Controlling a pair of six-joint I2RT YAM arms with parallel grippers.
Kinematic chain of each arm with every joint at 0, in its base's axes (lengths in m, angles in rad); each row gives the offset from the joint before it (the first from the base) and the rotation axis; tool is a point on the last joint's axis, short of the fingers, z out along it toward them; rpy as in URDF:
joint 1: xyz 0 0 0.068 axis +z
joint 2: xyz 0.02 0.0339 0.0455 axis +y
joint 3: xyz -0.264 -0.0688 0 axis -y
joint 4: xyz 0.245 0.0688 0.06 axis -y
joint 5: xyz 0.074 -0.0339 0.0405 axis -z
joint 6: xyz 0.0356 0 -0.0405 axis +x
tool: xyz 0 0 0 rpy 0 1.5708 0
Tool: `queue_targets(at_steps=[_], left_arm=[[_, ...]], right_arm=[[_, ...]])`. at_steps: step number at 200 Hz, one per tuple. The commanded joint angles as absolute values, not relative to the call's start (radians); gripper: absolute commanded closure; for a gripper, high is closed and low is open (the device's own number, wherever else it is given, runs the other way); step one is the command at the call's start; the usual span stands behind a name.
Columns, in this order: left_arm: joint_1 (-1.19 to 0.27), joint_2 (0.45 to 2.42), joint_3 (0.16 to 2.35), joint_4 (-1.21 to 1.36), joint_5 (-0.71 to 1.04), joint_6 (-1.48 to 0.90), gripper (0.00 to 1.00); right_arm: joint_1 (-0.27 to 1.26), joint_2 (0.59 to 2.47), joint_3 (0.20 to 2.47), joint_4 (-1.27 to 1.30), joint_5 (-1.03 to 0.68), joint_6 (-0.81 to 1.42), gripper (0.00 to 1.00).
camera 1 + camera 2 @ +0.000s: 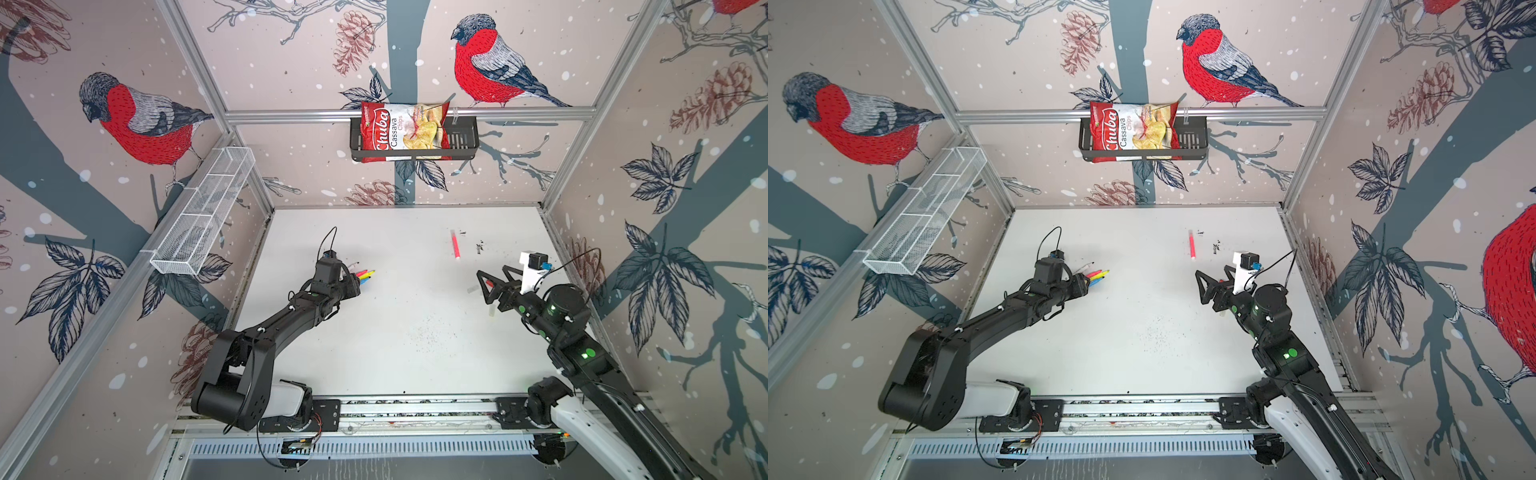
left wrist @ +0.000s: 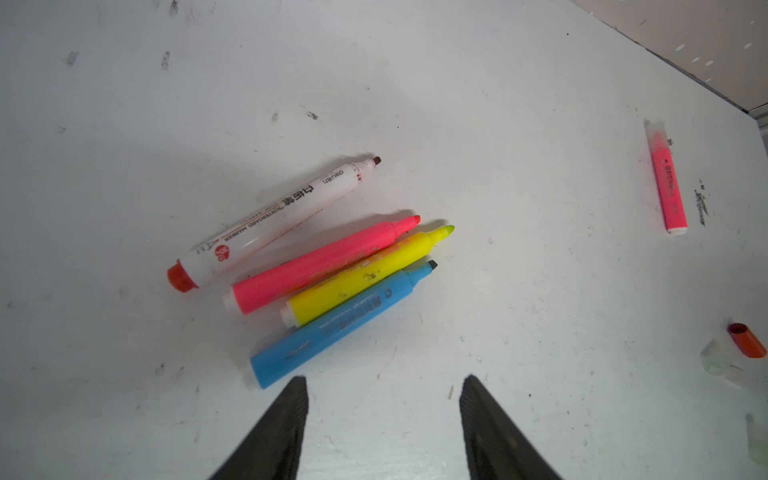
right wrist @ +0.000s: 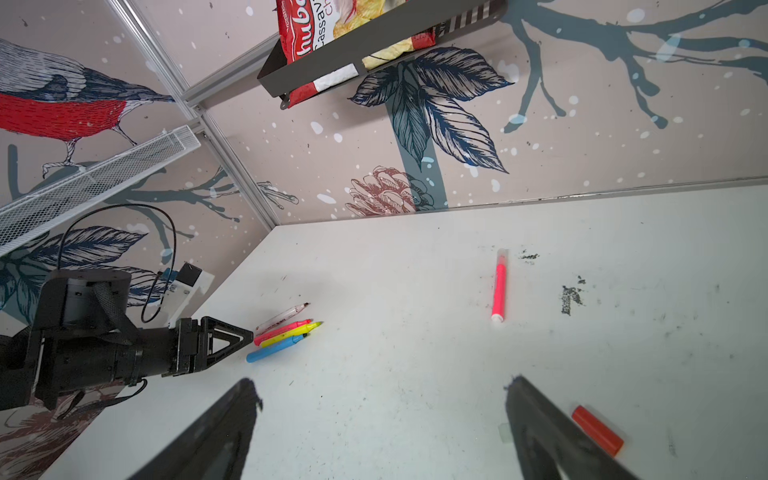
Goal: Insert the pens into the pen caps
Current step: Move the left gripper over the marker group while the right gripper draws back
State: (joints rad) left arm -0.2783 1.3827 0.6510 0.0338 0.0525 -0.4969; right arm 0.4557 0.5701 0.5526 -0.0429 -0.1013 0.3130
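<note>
Showing a white table [image 1: 395, 340] enclosed by bird-patterned walls, with two black arms reaching in from its near edge. The left arm [image 1: 274, 328] works over the table's left half and the right arm [image 1: 582, 353] over its right half. A white wire basket [image 1: 203, 216] hangs on the left wall. A black shelf [image 1: 461, 141] on the back wall holds a chips bag [image 1: 399, 129].

The left gripper [image 2: 385, 380] has its jaws partly apart and empty, poised just short of the rear end of the blue pen [image 2: 340, 324]. The right gripper [image 3: 381, 380] has its jaws spread wide and holds nothing.

Four uncapped pens lie in a fan ahead of the left gripper, tips pointing away from it. They are the white-barrelled marker [image 2: 270, 216] with a red end, a pink pen [image 2: 324, 262], the yellow pen [image 2: 365, 276] and the blue pen. The pink, yellow and blue pens touch side by side, and the white marker sits slightly apart.

A second pink pen [image 3: 498, 291] lies alone, well apart toward the back right of the table. A translucent cap [image 2: 654, 133] is fitted over its far end.

The red cap [image 3: 597, 430] lies loose on the table just beside one finger of the right gripper. Loose translucent caps [image 1: 473, 289] lie near it; their exact number cannot be told.
</note>
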Motion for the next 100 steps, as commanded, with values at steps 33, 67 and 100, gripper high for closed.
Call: queue_targets(at_steps=[33,67,100], left_arm=[[-0.276,1.437,0.659,0.021,0.015,-0.472,0.41],[-0.276,1.478,0.678,0.013,0.003,-0.451,0.42],[-0.276,1.501,0.688,0.017,-0.022,-0.446,0.42]], right_arm=[[0.471,0.569,0.626,-0.201,0.094,0.299,0.00],[0.472,0.572,0.671,-0.328,0.203,0.309,0.00],[0.472,0.537,0.646,-0.350,0.210,0.291,0.01]])
